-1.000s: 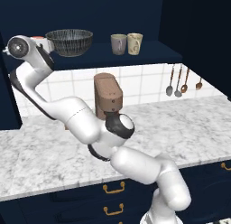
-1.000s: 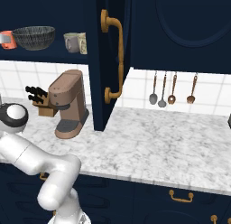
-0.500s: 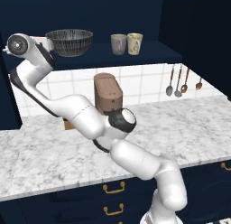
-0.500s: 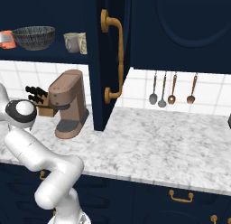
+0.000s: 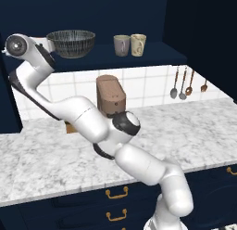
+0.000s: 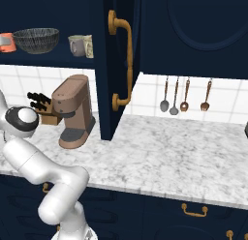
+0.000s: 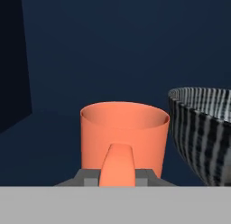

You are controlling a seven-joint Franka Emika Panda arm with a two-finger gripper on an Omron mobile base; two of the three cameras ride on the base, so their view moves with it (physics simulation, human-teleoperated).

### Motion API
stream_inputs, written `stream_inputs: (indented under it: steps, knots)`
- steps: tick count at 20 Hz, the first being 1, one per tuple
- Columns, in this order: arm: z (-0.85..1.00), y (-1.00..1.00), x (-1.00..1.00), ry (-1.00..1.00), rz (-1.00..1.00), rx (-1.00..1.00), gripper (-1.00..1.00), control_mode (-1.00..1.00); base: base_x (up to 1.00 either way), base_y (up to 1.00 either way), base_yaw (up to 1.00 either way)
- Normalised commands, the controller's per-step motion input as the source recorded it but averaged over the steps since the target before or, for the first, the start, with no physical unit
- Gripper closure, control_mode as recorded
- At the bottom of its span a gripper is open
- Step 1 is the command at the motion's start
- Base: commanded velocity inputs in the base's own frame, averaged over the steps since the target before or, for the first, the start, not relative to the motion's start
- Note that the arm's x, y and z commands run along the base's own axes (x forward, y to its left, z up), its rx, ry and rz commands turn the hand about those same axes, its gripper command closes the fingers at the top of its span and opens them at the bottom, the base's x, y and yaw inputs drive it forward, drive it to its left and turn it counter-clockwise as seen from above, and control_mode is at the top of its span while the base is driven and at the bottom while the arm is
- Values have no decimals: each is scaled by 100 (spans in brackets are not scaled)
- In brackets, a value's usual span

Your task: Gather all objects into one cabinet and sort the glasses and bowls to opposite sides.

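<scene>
Tool [image 7: 116,173] grips orange cup [image 7: 125,133] on navy shelf [image 5: 152,55].

Even, soft rendered light without glare; the cabinet [image 5: 152,53] interior stays dim, edges slightly soft.

A plain orange cup [image 7: 124,128] sits before the gripper [image 7: 118,175], a dark bowl [image 7: 205,128] with fine pale stripes beside it, against the deep navy cabinet [image 7: 113,47].
</scene>
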Motion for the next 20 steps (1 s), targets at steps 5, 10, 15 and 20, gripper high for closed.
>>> stream_inputs:
  steps: [5,10,15,20]
  knots:
    - [0,0,-49,-4,0,0,100,-100,0,0,0]
    - [2,-2,-65,-13,0,0,100,-100,0,0,0]
    - [2,-29,-71,-20,-1,0,100,-100,0,0,0]
    - [1,-54,-64,-16,-2,1,100,-100,0,0,0]
